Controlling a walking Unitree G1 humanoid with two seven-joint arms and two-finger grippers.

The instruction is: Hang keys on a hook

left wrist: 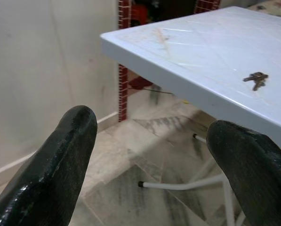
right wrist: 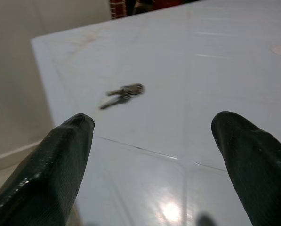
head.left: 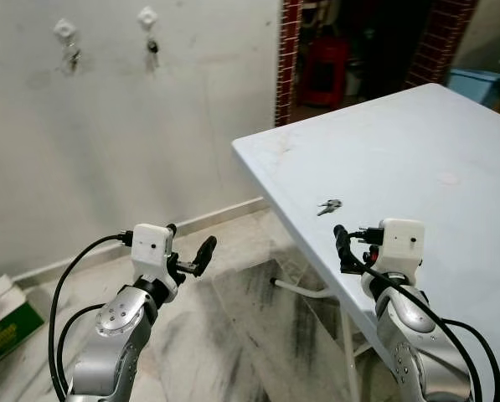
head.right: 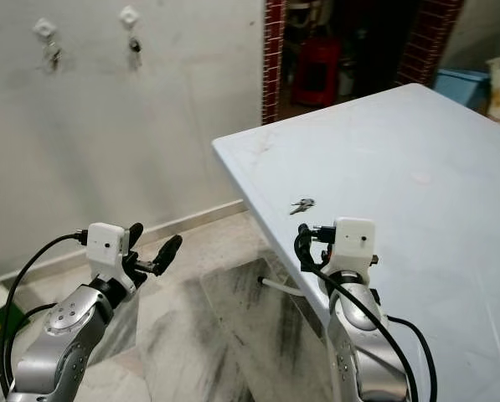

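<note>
A small bunch of keys lies flat on a pale blue bench, near the bench edge that faces the wall and well apart from everything else on the surface. The robot's right tool hovers low over the bench just short of the keys, its two black fingers spread wide with nothing between them, the keys lying ahead of the gap. The left tool is held out over the marble floor beside the bench, off the corner, its fingers also spread wide and empty. On the plaster wall beyond, white hooks are mounted in a row; one hook carries a dark bunch of keys, and a second hook to its left holds another bunch. A brick-edged doorway opens behind the bench corner.
</note>
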